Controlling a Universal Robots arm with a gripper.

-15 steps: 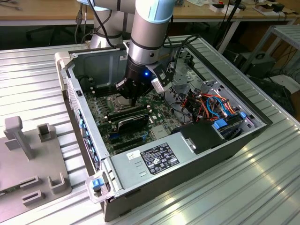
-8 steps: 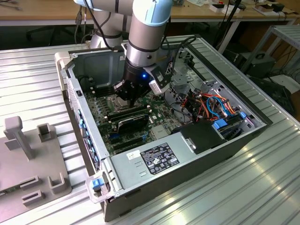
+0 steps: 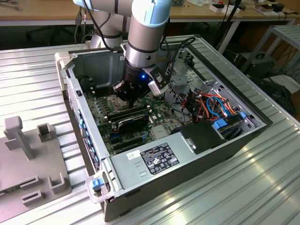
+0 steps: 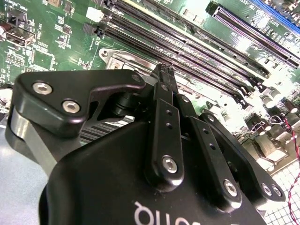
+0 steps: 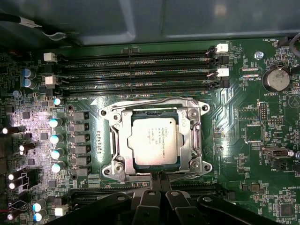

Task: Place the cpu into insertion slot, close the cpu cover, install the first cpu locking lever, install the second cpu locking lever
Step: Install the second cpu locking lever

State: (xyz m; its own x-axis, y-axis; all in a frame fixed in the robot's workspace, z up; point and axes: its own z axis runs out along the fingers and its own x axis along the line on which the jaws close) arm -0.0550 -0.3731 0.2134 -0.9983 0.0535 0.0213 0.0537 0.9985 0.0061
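Down at the socket edge, gripper (image 5: 159,180) fingers pinched together, holding nothing — cpu (image 5: 153,141) seated in insertion slot (image 5: 193,158), cover (image 5: 123,136) down. Chip light, rigid, fragile — edge-grip only.

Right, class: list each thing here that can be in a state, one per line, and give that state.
cpu: seated in the insertion slot.
cpu cover: closed down around the cpu.
gripper: fingers together, tips at the socket's edge, holding nothing that I can see.
computer case: side open, motherboard exposed.
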